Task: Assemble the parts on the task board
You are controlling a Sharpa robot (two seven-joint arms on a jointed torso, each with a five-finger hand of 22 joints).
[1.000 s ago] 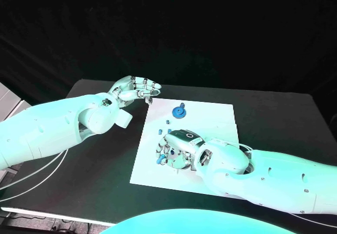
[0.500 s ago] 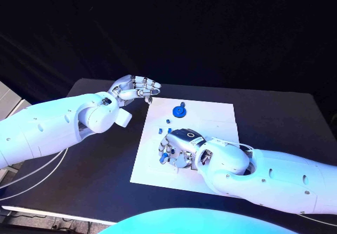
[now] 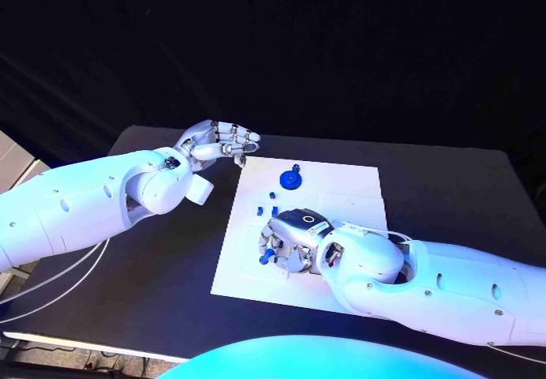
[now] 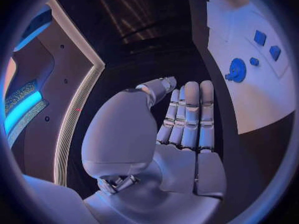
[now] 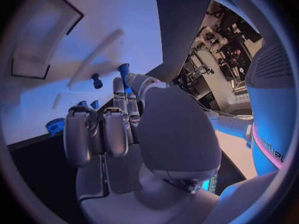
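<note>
The small blue plastic parts (image 3: 264,256) lie on the flat white task board (image 3: 347,197) mid-counter; I judge them light, stiff and slick, best pinched by their sides with fingertips. My right hand (image 3: 291,241) hangs low over the board's near cluster, fingers curled down among the pieces; whether it grips one I cannot tell. My left hand (image 3: 216,144) hovers off the board's far left corner, fingers curled in, holding nothing.

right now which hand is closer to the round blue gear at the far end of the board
Left. The left hand hovers off the task board's far left corner, beside the blue gear. The right hand is over the board's middle, nearer the robot.
</note>
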